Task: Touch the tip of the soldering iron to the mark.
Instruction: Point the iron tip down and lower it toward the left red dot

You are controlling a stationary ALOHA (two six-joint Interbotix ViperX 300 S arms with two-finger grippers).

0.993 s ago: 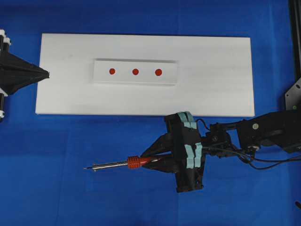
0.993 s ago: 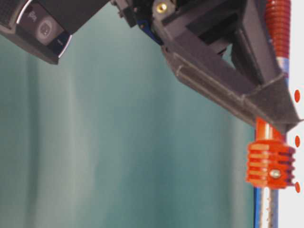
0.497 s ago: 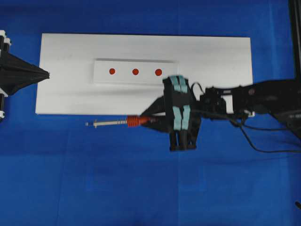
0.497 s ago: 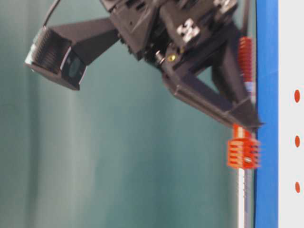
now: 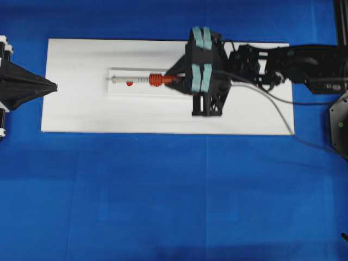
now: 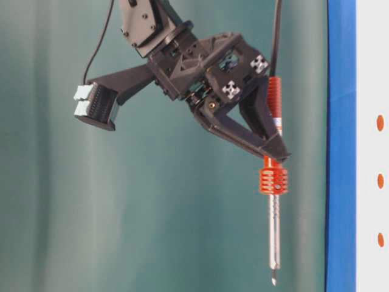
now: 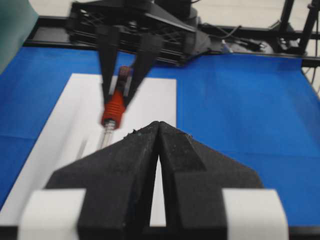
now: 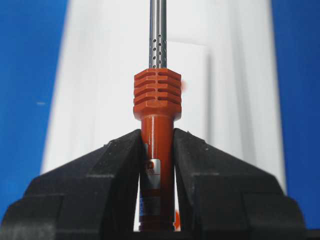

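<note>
The right end effector [image 5: 175, 78] is clamped on the red handle of the soldering iron [image 5: 156, 80], jaws pressed against both sides of it, as the right wrist view shows plainly. The iron lies level over the white board [image 5: 76, 109], its shaft pointing toward the worktop's left edge, directly above the raised white strip [image 5: 117, 91]. From overhead only one red dot [image 5: 129, 84] shows, just beside the shaft; the other two are hidden under the tool and end effector. In the table-level view all three dots are visible, and the iron hangs well clear of the board, tip not yet in contact.

The mark [image 6: 380, 122] is judged to be the end dot nearest the right end effector, so the tip currently overshoots it. To do this step well, the tool likely needs drawing back toward the worktop's right edge until the tip sits over that dot, then tilting tip-down and lowering slowly, keeping the grip firm so the handle does not swivel. The cord [image 5: 272, 103] trailing off the board could tug sideways.

The left end effector [image 5: 53, 85] rests at the board's left edge, jaws together, empty.
</note>
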